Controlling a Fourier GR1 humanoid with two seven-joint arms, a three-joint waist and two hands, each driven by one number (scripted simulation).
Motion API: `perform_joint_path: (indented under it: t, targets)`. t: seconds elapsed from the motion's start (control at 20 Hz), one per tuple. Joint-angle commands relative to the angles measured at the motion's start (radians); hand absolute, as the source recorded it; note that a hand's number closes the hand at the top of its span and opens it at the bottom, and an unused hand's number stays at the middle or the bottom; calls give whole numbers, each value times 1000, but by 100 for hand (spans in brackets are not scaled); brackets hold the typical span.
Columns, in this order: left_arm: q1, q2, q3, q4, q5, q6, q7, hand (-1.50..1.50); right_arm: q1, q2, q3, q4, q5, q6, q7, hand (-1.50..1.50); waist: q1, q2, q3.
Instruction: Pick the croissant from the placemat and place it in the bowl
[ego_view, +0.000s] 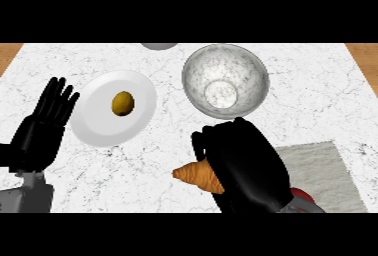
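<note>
Counter (317, 100): white marble-patterned top with wood showing at the far corners.

Right hand (247, 165): black, entering from the lower edge, fingers curled round the croissant.

Croissant (198, 176): golden brown and held in the right hand, with its tapered end sticking out to the left of the palm. It is off the placemat, showing against bare counter just on the near side of the bowl.

Bowl (247, 70): round, grey-white and marbled, standing upright at the far centre with nothing in it.

Placemat (325, 170): pale grey cloth at the near right, partly hidden by the right hand.

Plate (100, 120): white, left of the bowl, carrying one small yellow-brown food item (122, 103).

Left hand (40, 135): at the left edge, resting with its fingers straight and pointing up, holding nothing.

Grey object (159, 45): rounded, cut off at the far edge; I cannot tell what it is.
</note>
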Motion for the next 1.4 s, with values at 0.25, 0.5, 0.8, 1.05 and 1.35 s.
perform_joint_path:
  t: [0.25,0.5,0.8,1.05,1.35]
  targets:
    - [65,9,13,-15,6,-48,-29,0,-169,9,-217,-52,-6,43,135,150,10,3,1]
    - [-18,-28,-9,48,-21,-9,-33,0,-254,-45,-368,123,-25,-100,25,150,9,6,1]
    - [-30,-19,-20,20,-18,-17,4,0,-409,-59,-510,453,-46,-289,-90,150,22,9,1]
    - [-19,-14,-19,-59,-10,-5,41,0,-454,-87,-570,745,-42,-504,-268,150,41,14,1]
    - [-8,-23,-10,1,-4,-33,-1,0,-613,-105,-595,1095,-10,-606,-349,150,38,14,1]
